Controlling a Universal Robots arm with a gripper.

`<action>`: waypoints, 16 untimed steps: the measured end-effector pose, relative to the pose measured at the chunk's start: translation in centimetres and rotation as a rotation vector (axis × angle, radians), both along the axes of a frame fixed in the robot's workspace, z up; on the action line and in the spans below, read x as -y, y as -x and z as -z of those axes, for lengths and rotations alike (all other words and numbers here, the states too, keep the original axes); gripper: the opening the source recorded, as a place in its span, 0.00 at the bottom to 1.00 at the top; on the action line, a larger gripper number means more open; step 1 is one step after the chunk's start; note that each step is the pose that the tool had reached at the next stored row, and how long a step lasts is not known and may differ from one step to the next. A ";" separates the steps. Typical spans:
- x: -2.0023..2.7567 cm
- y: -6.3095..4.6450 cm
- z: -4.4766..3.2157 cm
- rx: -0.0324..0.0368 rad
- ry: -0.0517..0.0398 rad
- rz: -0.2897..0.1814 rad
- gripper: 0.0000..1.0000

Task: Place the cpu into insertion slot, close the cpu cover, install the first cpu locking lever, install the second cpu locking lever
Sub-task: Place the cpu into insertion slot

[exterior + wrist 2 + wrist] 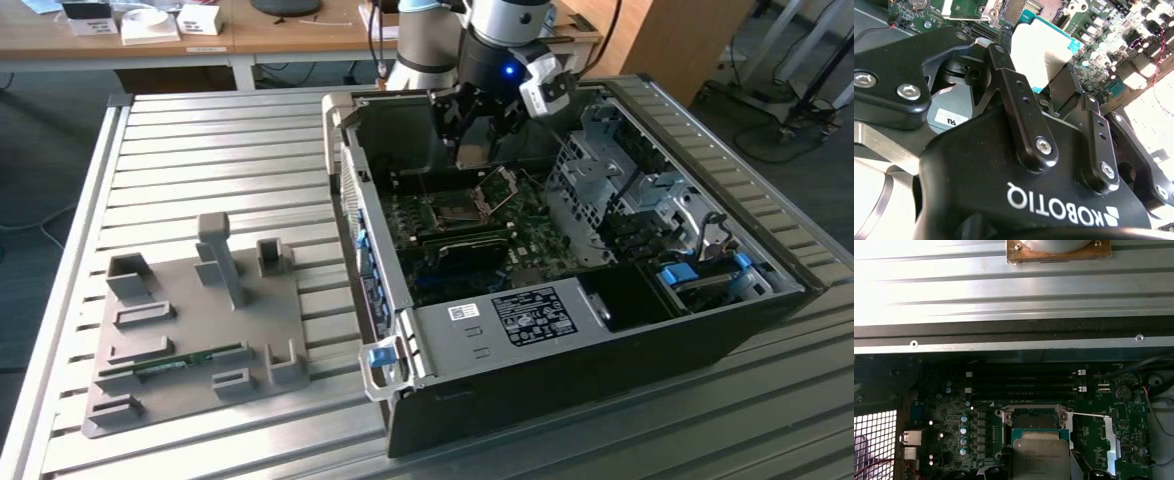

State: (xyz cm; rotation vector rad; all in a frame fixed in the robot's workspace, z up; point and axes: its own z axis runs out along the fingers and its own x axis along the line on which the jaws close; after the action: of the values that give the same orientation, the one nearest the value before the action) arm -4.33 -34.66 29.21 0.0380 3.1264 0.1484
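Gripping: the claw point(475, 135) is clamped on the cpu point(1046, 50), with a black finger point(1021, 107) on either side of it in the second wrist view

Cpu spot: held up off the green motherboard point(1094, 440) and not seated; in the first wrist view its silver-grey top sits right by the socket

Insertion slot point(1035, 416): dark recess with silver edging, peeking out just past the chip

Cpu cover point(501, 188): flipped up, standing tilted just beside the slot on the exterior view's right

Memory slots point(1021, 385): long black ones, just beyond the socket

Case: tower case point(561, 360) lying on its side with the panel off, on the slatted metal surface point(200, 130)

Off to the side: grey fixture plate point(187, 330) on the exterior view's left, apart from the case
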 end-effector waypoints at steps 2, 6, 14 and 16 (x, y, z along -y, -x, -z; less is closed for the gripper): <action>0.01 0.0 0.12 -0.0002 0.0003 0.000 0.54; 0.01 0.0 0.38 -0.0002 0.0003 0.000 0.54; -0.18 0.0 0.49 -0.0002 0.0004 0.000 0.54; -0.21 0.0 0.49 -0.0002 0.0004 0.000 0.54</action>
State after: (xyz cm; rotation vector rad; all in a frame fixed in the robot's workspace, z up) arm -4.33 -34.46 28.71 0.0378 3.1266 0.1478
